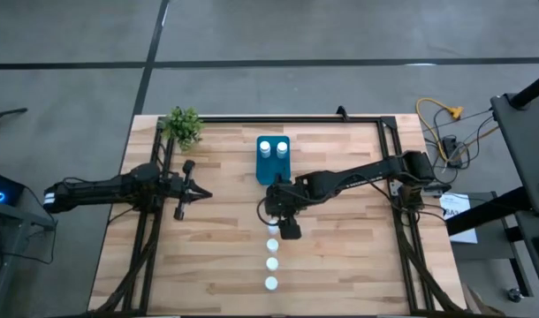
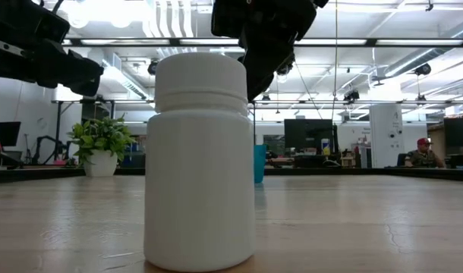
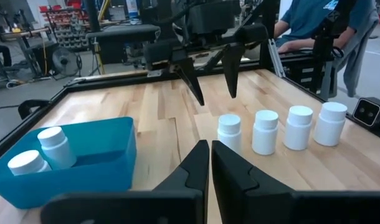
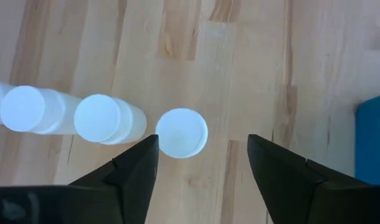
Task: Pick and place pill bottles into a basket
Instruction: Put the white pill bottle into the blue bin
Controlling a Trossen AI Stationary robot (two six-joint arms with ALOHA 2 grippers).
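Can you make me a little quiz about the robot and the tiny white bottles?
1. How many pill bottles are already in the basket?
2. True or false: the left gripper is holding a bottle.
3. The right gripper is: A) shut on a bottle, B) open above the row's end bottle nearest the basket, C) inside the basket.

Key: 1) two; 2) false, it is shut and empty; 3) B.

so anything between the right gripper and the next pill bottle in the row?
Nothing visible. The right gripper hangs open directly above the nearest pill bottle, with bare wooden table around it. The next bottle in the row stands close beside it, outside the fingers.
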